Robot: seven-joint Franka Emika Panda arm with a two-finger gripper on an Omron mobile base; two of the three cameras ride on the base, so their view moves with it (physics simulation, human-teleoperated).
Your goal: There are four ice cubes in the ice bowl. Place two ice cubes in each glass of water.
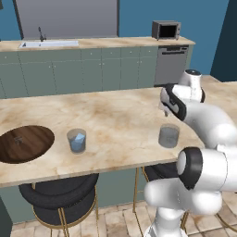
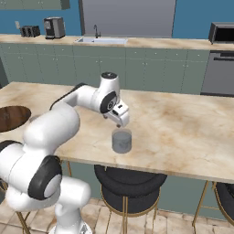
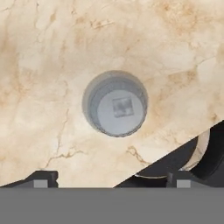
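The gripper hung over the right-hand glass, its two dark finger tips spread wide apart and pinching nothing; seen from the hand, they stood at either side of the lower edge, with the marble counter between them; that glass was a short clear cylinder of bluish-grey water standing upright near the front edge of the counter, and looking straight down into its round mouth a small squarish cube lay pale and faint in the water, slightly off the middle; the left-hand glass, alike in shape and size, stood well apart from it along the same front stretch of counter, and a pale blue, slightly translucent ice cube showed tilted inside it; how many cubes each glass held could not be told for certain; the ice bowl, wide, shallow, round and of dark brown wood with visible grain, sat at the far left of the counter, near the left glass but not touching it; the counter top was smooth beige marble veined with tan; below its near edge stood round black cushioned stools on thin brass-coloured legs
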